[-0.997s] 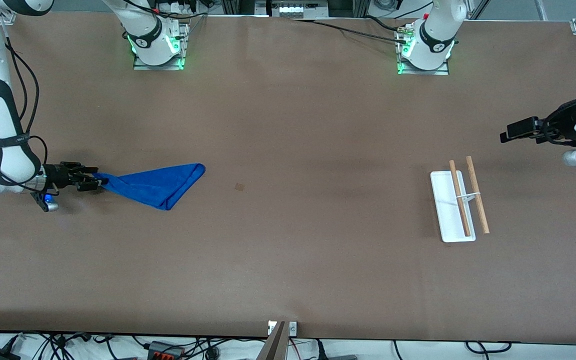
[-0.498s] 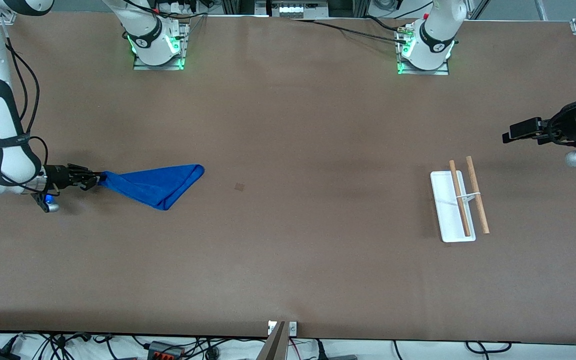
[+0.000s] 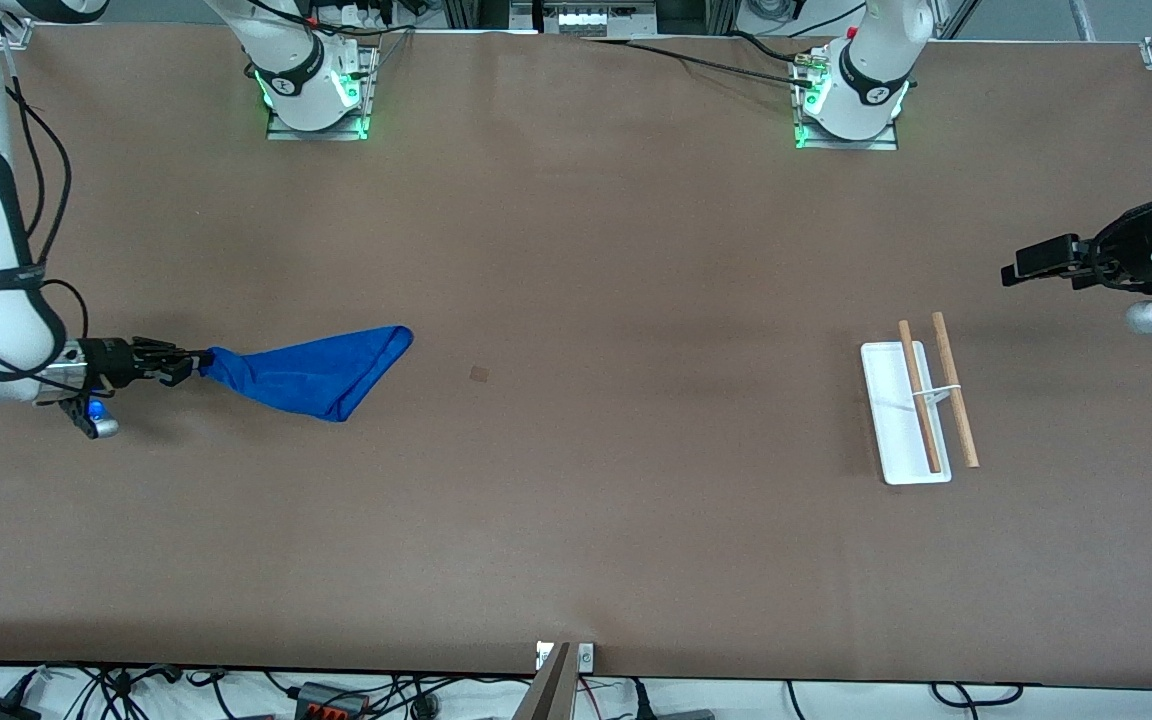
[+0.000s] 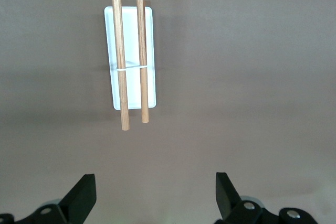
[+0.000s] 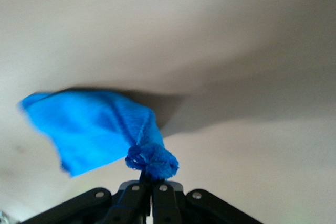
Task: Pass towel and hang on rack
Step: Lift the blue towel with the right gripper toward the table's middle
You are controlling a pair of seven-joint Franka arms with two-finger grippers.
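Between right pincer (image 5: 152, 190) fingers: bunched towel (image 5: 94, 129).

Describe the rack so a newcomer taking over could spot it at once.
Start on the brown table at the left arm's end, below the waiting, open left gripper. The rack stands there: a flat white base carrying two parallel wooden rods, unlike the blue towel at the right arm's end.

Bright plain blue soft cloth towel (image 3: 311, 372), no pattern at all, at the frame's middle left. Over at the right, the small rack (image 3: 916, 408): flat white base, thin white supports, two light-brown wooden rods. Matte brown tabletop (image 3: 576, 500) all around.
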